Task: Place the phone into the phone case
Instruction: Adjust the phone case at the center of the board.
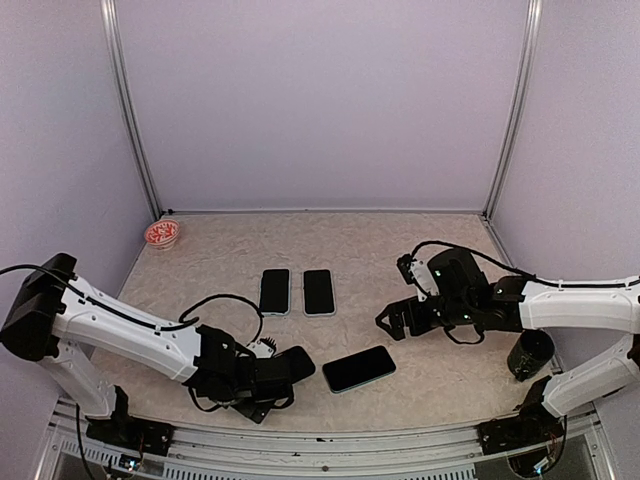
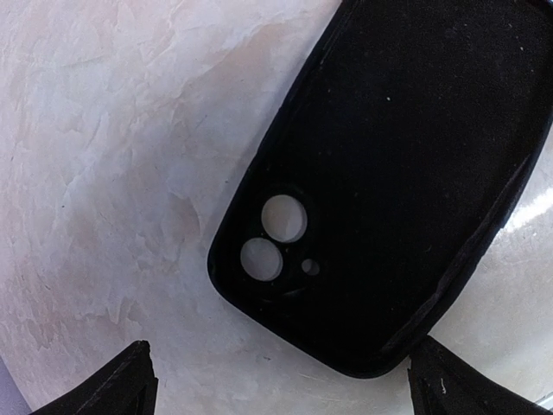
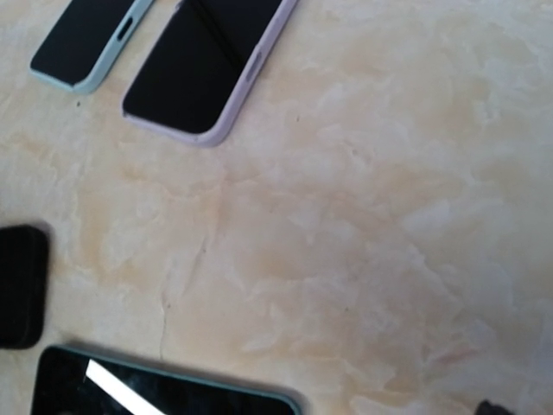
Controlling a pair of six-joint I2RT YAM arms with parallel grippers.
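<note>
L gripper (image 2: 281,391) hung w/ jaws spread wide, empty, and its fingertips (image 2: 112,389) showed at the bottom corners of the wrist view. Black phone case (image 2: 389,164) lay flat on the table (image 1: 400,250) just ahead of them, w/ camera cutouts toward lower left. Phone (image 1: 358,369) lay screen up at lower centre of the top view, just right of the case, not in it. R gripper (image 1: 393,320) sat right of centre, also spread, empty. A teal-cased phone (image 3: 86,35) & a lilac-cased phone (image 3: 203,65) lay side by side mid-frame.
</note>
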